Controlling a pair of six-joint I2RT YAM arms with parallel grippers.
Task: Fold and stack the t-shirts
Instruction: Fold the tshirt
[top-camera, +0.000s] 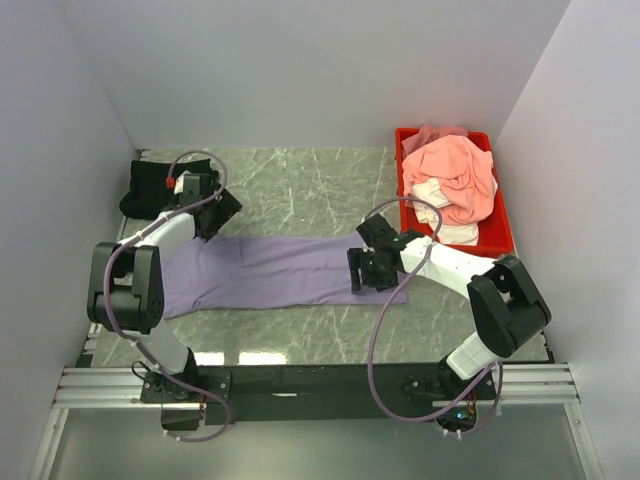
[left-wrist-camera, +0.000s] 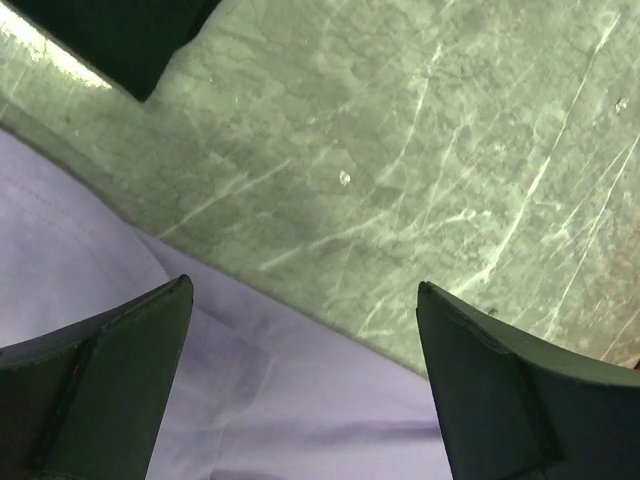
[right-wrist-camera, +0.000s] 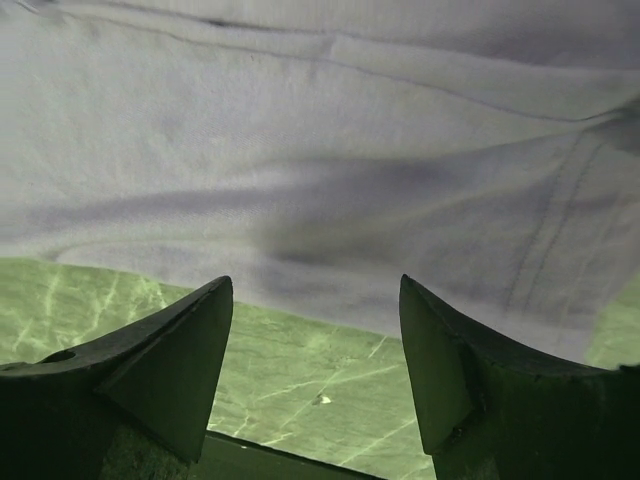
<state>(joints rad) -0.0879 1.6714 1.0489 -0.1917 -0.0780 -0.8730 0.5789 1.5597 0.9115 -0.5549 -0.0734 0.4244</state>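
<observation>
In the red tray (top-camera: 401, 172) at the back right, a crumpled salmon-pink t-shirt (top-camera: 460, 170) heaped over a white t-shirt (top-camera: 455, 232), filling it past the rim. Outside the tray, on the marble table (top-camera: 300, 185), a lavender-purple t-shirt (top-camera: 280, 272) laid flat as a long strip between the arms, and a black t-shirt (top-camera: 150, 185) at the back left corner. Left gripper (left-wrist-camera: 305, 300) spread wide and empty over the strip's far edge, right gripper (right-wrist-camera: 315, 290) likewise parted, clasping nothing, at the strip's right end.
</observation>
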